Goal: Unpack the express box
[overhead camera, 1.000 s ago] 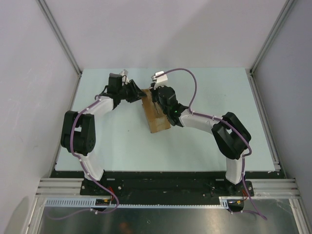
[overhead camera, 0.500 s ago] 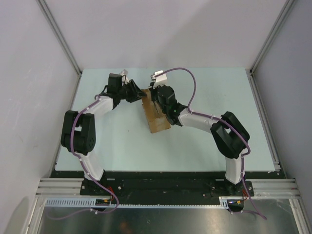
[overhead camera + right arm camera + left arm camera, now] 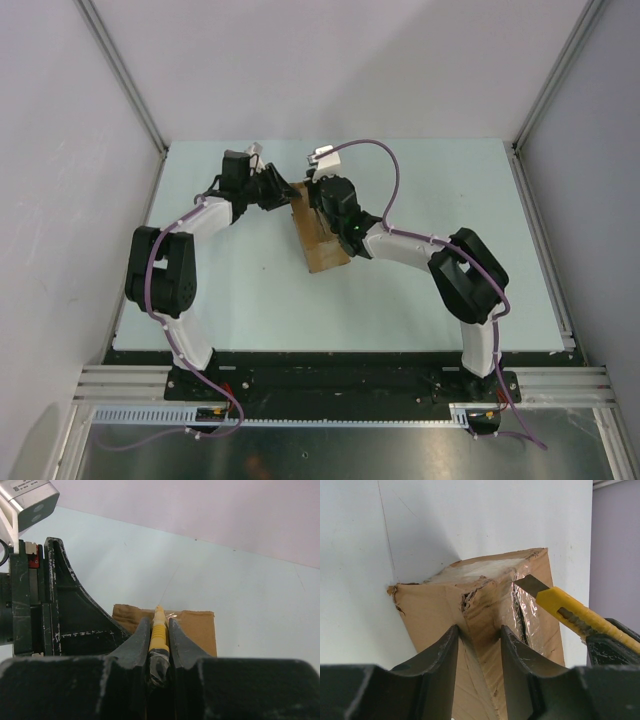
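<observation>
Table (image 3: pixel 420 200) | left end effector (image 3: pixel 479 630) clamps express box (image 3: pixel 432 607) | right end effector (image 3: pixel 158 623) pinches knife (image 3: pixel 570 612)

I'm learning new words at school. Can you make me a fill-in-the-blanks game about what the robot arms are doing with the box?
1. The right arm's jaws are shut on a yellow utility ____.
2. The knife's blade points at the shiny ____ on the express box.
3. The left arm's jaws pinch the box, which is made of brown ____.
Missing words: knife, tape, cardboard.
</observation>
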`<control>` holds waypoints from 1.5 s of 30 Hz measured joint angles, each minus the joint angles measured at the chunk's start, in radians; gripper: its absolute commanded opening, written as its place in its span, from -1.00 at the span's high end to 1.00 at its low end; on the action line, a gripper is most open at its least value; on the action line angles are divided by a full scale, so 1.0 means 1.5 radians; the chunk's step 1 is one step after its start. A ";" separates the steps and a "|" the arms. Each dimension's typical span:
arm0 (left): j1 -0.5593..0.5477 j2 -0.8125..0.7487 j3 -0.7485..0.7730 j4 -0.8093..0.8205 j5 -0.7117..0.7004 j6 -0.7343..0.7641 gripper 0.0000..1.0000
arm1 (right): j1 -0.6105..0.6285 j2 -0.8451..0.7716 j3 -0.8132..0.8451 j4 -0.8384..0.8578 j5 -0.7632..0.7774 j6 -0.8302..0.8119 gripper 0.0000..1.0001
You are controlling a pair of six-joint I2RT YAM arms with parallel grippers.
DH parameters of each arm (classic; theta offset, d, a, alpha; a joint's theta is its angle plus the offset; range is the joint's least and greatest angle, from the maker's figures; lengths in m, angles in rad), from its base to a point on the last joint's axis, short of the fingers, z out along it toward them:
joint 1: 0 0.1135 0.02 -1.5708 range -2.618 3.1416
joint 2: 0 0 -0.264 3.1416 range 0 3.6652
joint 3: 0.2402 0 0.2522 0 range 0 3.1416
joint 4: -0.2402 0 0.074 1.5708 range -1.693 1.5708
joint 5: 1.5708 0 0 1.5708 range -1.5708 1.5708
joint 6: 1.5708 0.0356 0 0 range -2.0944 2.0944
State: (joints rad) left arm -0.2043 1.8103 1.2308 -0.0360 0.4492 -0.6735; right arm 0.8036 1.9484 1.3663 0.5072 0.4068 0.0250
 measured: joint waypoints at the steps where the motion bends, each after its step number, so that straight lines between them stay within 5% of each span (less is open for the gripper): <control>1: 0.000 0.000 0.000 0.000 0.000 0.000 0.21 | 0.000 0.001 0.001 0.000 0.001 0.000 1.00; 45: 0.021 0.025 0.008 -0.002 0.046 -0.131 0.39 | 0.009 -0.039 -0.008 -0.123 0.016 0.036 1.00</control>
State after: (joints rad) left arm -0.1734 1.8477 1.2423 -0.0395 0.5179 -0.8703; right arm 0.8165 1.8900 1.3548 0.3225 0.4305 0.0788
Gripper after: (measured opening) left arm 0.316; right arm 0.155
